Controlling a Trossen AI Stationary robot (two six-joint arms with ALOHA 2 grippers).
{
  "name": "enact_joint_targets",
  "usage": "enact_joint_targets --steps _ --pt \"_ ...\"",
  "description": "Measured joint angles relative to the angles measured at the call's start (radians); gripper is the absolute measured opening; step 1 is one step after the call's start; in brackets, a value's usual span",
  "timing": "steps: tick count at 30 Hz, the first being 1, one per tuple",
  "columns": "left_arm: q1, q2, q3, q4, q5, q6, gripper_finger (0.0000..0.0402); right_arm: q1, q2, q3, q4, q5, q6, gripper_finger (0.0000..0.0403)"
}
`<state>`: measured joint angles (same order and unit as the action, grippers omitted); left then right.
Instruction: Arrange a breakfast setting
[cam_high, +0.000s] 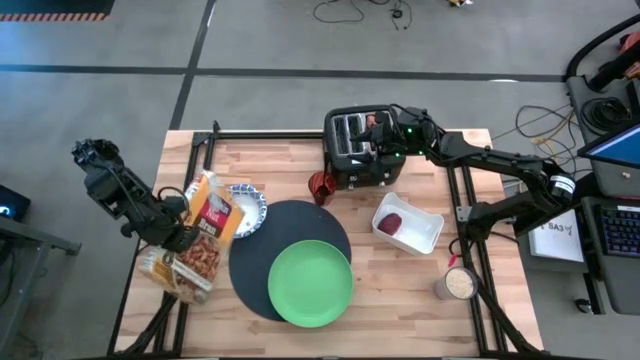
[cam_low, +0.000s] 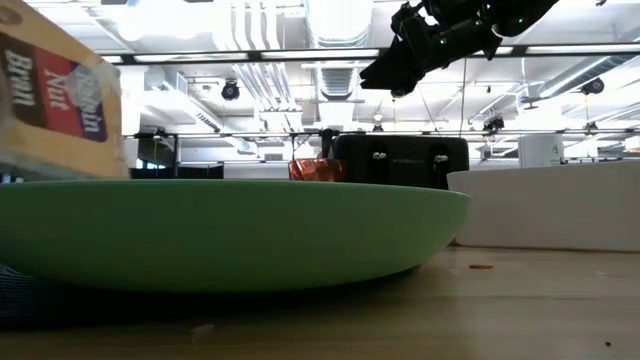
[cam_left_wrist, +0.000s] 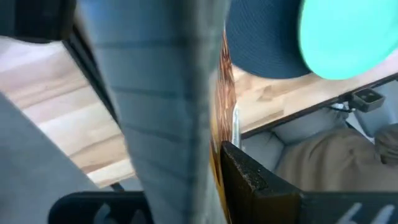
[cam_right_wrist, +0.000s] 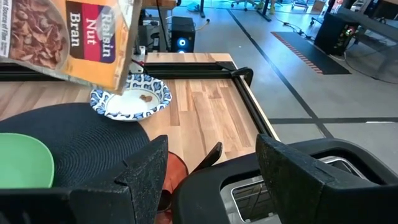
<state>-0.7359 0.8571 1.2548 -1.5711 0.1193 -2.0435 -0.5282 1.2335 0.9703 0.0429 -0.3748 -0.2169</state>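
The left claw (cam_high: 185, 232) is gripping a tilted cereal box (cam_high: 205, 225) over the patterned bowl (cam_high: 248, 207), at the black mat's (cam_high: 262, 235) ten o'clock. The green plate (cam_high: 310, 284) is lying set. The right claw (cam_high: 385, 135) is hanging wide above the toaster (cam_high: 358, 150); bagel and spoon placement seems left.

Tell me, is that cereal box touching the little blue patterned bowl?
Apart. The right wrist view shows the cereal box tilted above the bowl.
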Motion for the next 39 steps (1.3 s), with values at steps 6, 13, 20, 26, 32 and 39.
enact_joint_targets --steps 6,13,20,26,32,39 --pt "0.001 -0.004 0.008 -0.002 -0.004 0.023 0.0 0.0 0.0 0.0 0.0 0.001 0.006 0.0233" --pt "0.001 -0.018 0.004 0.0 0.021 -0.001 0.0 0.0 0.0 0.0 0.0 0.0 0.006 0.0233" --pt "0.0 -0.021 -0.007 0.004 0.064 0.007 0.0 0.0 0.0 0.0 0.0 0.0 -0.003 0.0233" --pt "0.001 -0.033 -0.006 0.0 0.004 0.004 0.0 0.0 0.0 0.0 0.001 0.0 -0.003 0.0233" --pt "0.003 -0.046 -0.017 -0.001 -0.028 0.001 0.0 0.0 0.0 0.0 0.007 0.0 0.0 0.0233" --pt "0.002 -0.038 -0.03 -0.003 -0.024 0.008 0.0 0.0 0.0 0.0 0.01 0.0 0.007 0.0233"
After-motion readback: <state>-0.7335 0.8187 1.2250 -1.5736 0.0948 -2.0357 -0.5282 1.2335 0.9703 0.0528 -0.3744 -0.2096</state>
